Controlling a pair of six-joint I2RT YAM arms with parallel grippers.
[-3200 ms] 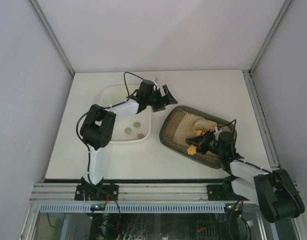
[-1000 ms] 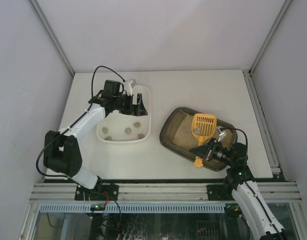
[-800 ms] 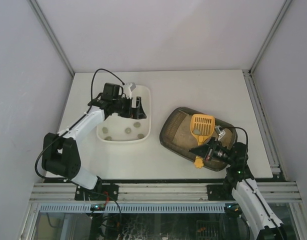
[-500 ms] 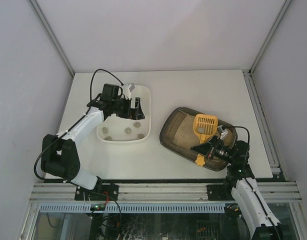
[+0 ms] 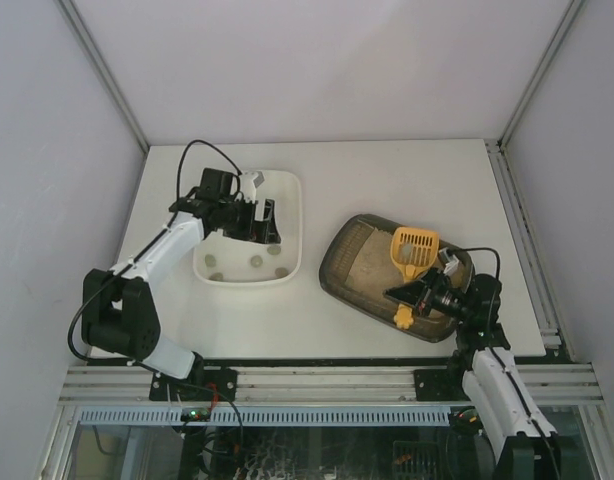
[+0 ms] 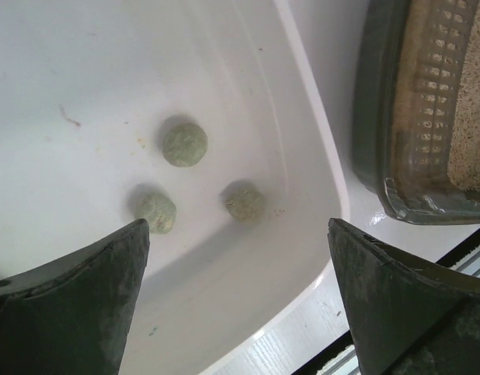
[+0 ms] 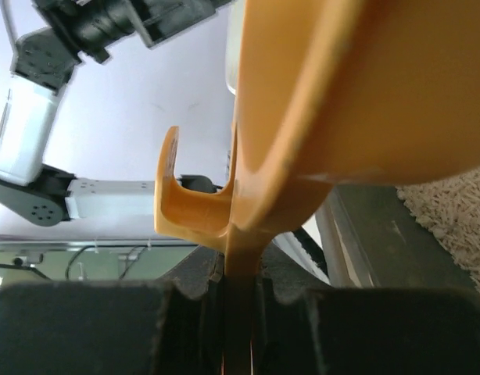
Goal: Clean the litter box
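The litter box (image 5: 330, 272), a dark tray with beige litter, lies angled at the right of the table. My right gripper (image 5: 414, 298) is shut on the handle of a yellow slotted scoop (image 5: 413, 250), holding it over the box's right half. In the right wrist view the scoop (image 7: 357, 94) fills the top, its handle clamped between the fingers (image 7: 177, 320), with litter (image 7: 451, 211) below. My left gripper (image 5: 263, 222) hangs open over a white tub (image 5: 298, 232). Its wrist view shows three grey-green clumps (image 6: 184, 144) on the tub floor and the litter box rim (image 6: 373, 117) at right.
The white tub holds several clumps (image 5: 255, 261) and stands left of the litter box with a narrow strip of table between them. Side walls and metal rails (image 5: 522, 225) close in the table. The arm bases sit on the front rail (image 5: 307, 385).
The left gripper has drifted a little left and to the front over the tub, still open. The right gripper has carried the scoop slightly to the right over the litter box.
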